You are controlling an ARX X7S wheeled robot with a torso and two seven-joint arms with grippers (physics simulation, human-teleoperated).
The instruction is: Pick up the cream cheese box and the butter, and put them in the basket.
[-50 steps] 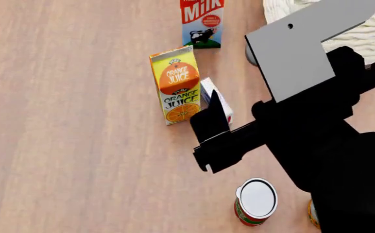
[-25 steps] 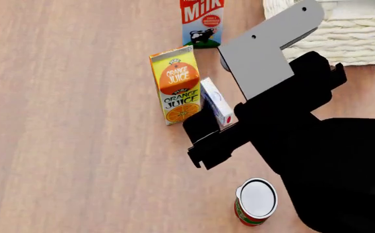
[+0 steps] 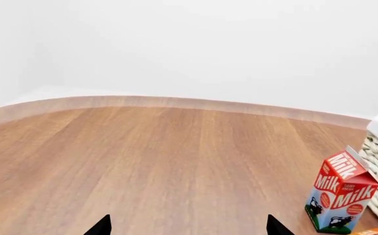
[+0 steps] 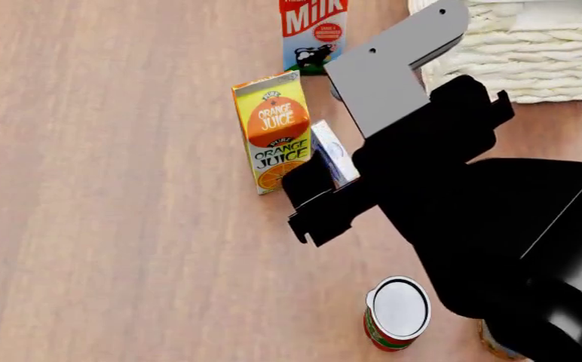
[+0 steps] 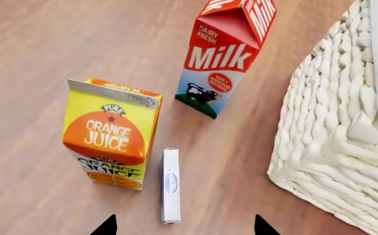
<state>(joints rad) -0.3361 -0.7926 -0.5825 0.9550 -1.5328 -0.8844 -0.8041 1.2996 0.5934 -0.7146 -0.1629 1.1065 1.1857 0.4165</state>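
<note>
The cream cheese box (image 5: 170, 185) stands on its long thin edge on the worktop (image 4: 110, 226), just beside the orange juice carton (image 5: 112, 134) and short of the milk carton (image 5: 230, 51); in the right wrist view it shows as a narrow white strip with a faint oval label, lined up between the two dark tips of the right pincer (image 5: 183, 226), which are spread well wider than the box and not touching it; in the head view the same box (image 4: 332, 153) peeks out between the juice carton and the black arm. I judge it light and stiff, thin card that would dent under a hard squeeze, and tippy while it stands on edge; the sound hold looks to be across its two broad flat faces near the middle, though the face towards the juice carton leaves little room for a finger. The butter may be the small thing mostly hidden by the arm beside the red can in the head view. The basket (image 5: 336, 142) sits near the milk carton, its woven wall soft-looking and its rim high enough that a carried box must be lifted over it. The left pincer (image 3: 187, 227) hangs spread and empty over bare wood; the worktop is smooth brown plank, probably slippery; a red can with a white lid (image 4: 396, 312) stands nearer the robot; behind is a plain pale wall (image 3: 241, 49).
</note>
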